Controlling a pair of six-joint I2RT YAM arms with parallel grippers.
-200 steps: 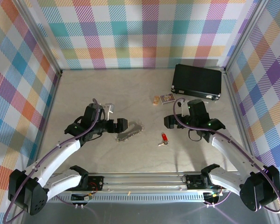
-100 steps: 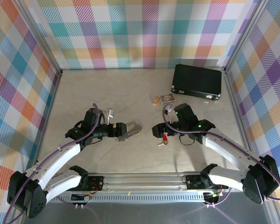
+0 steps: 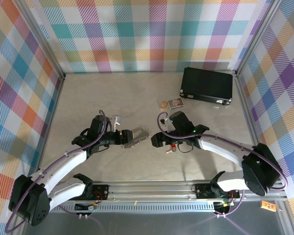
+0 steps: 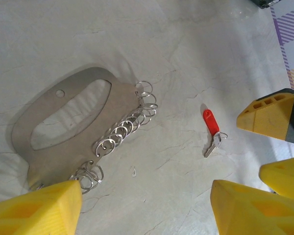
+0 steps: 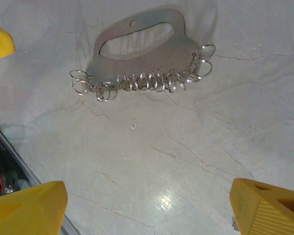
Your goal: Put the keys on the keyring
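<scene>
The keyring (image 3: 138, 136) is a flat grey metal plate with an oval cut-out and a row of wire rings along one edge; it lies flat on the table. My left gripper (image 3: 123, 138) is open at its left end. In the left wrist view the plate (image 4: 63, 122) lies ahead of my left gripper (image 4: 144, 210), with bare table between the yellow fingertips (image 4: 34, 210). The red-headed key (image 4: 210, 122) lies right of the rings (image 4: 122, 132). My right gripper (image 3: 158, 140) is open between the keyring and the key (image 3: 172, 145). It (image 5: 147, 208) faces the keyring (image 5: 137, 49) and holds nothing.
A black rectangular case (image 3: 207, 85) lies at the back right. A small printed card (image 3: 174, 103) sits in front of it. The metal rail (image 3: 152, 188) runs along the near edge, and plaid walls close in three sides.
My right gripper has swung left, from behind the key to a spot just right of the keyring. The left gripper is still at the keyring's left end.
</scene>
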